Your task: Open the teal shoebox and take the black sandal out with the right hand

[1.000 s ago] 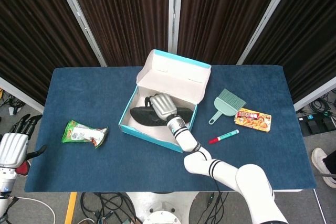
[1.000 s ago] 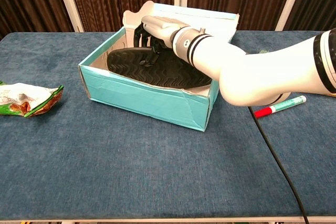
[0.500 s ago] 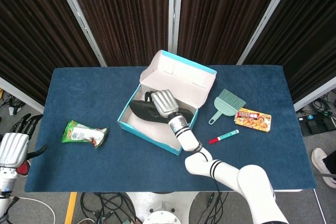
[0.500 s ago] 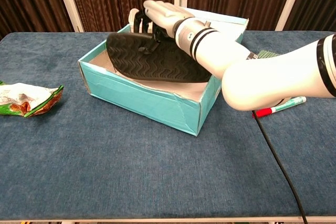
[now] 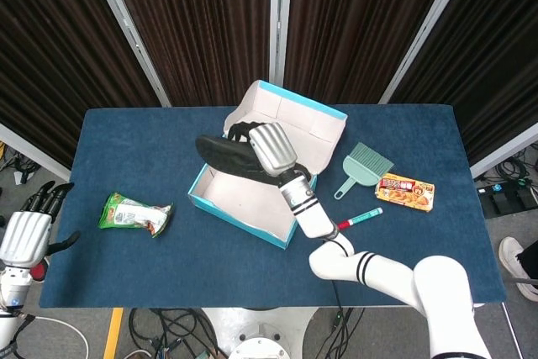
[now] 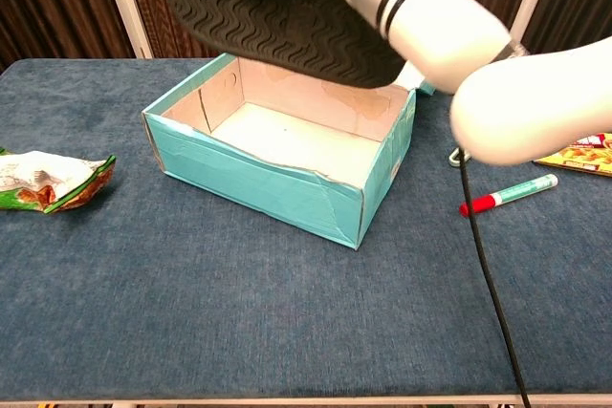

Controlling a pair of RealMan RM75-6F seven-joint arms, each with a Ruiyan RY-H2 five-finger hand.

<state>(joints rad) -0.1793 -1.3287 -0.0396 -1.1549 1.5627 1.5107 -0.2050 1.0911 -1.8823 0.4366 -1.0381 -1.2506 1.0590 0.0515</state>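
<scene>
The teal shoebox [image 5: 220,205] [image 6: 258,179] stands open mid-table, its lid folded back and its pale inside bare. My right hand [image 5: 269,147] grips the black sandal [image 5: 220,154] [image 6: 258,16] and holds it in the air above the box, wavy sole facing the chest view. In the chest view the hand itself is cut off by the top edge; only its thumb, wrist and forearm show. My left hand [image 5: 29,229] hangs off the table's left edge with fingers apart, holding nothing.
A green snack bag [image 5: 133,213] [image 6: 48,181] lies left of the box. To the right lie a green dustpan brush [image 5: 363,166], a red-and-green marker [image 5: 359,219] [image 6: 507,194] and an orange food box [image 5: 405,192] [image 6: 579,155]. The blue tablecloth [image 5: 168,275] covers the table.
My right hand has lifted the sandal up out of the box, from lying inside to held well above it. The box shifted slightly. The left hand barely moved.
</scene>
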